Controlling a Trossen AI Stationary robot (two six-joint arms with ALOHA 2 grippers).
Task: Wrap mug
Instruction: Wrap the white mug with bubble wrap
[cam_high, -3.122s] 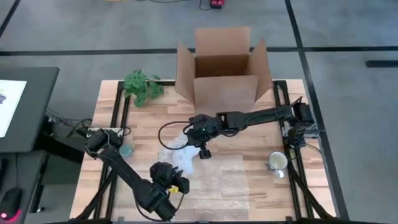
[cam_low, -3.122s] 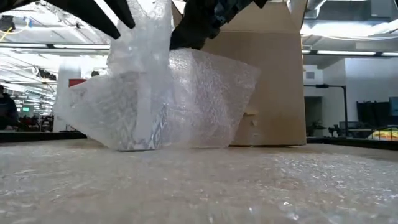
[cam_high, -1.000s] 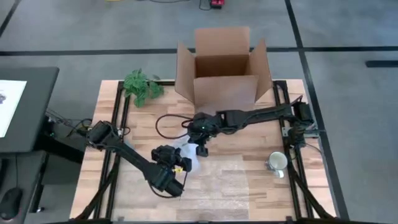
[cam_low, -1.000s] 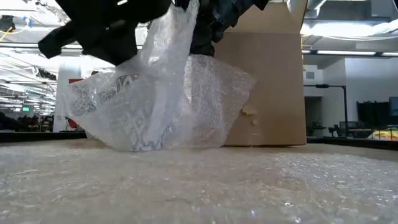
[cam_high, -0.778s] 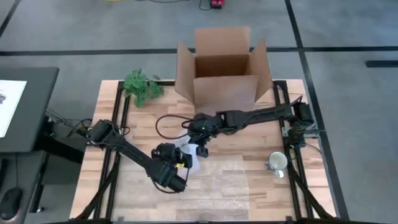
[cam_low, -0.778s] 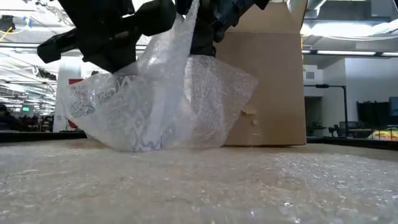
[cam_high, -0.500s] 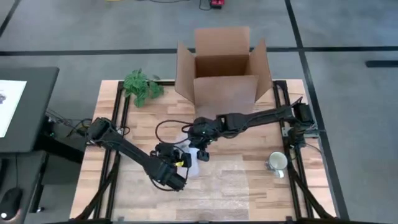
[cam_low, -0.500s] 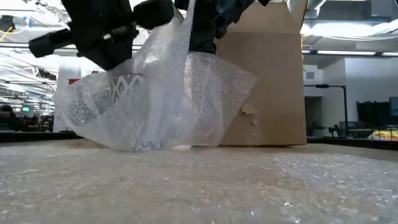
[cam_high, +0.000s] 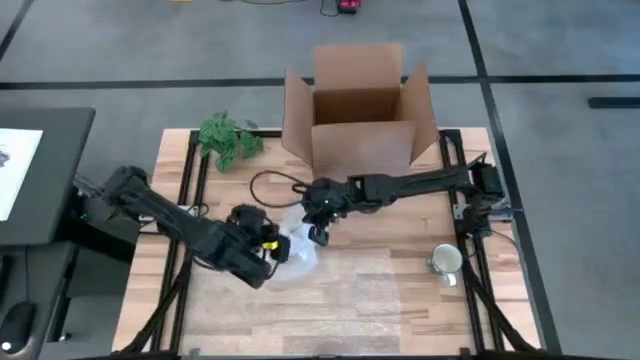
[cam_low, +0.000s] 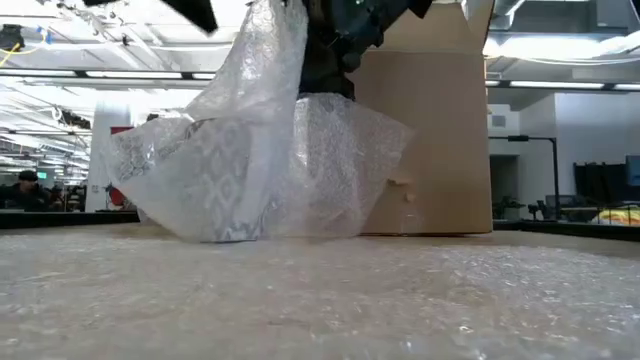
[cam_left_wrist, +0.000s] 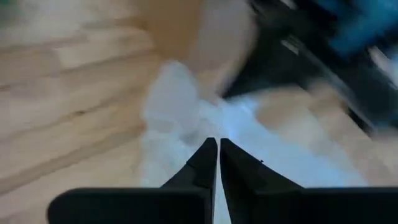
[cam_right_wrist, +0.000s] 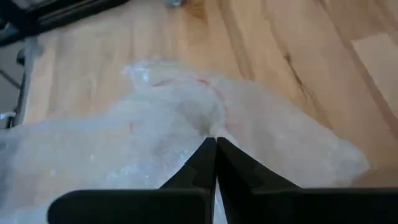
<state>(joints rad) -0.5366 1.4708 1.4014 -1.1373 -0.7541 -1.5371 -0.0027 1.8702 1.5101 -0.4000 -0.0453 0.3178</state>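
The wrap (cam_high: 297, 248) is bunched into a mound at table centre, a patterned shape showing through it in the low view, so folding looks well underway, though another mug (cam_high: 446, 261) stands bare at 4 o'clock. The left gripper (cam_high: 268, 247) reaches in from 9 o'clock, the right gripper (cam_high: 318, 232) from 2 o'clock, only the right with fingers on the wrap.

The left pincer (cam_high: 268, 243) has swung from the worktop's (cam_high: 400, 300) near edge toward nine o'clock of the bubble wrap (cam_high: 298, 245) — its arm now lies low across the left side, and in the low view it has risen almost out of the top. The wrap's left flap is pulled up taller. The right pincer (cam_high: 318, 236) has edged slightly toward twelve o'clock.
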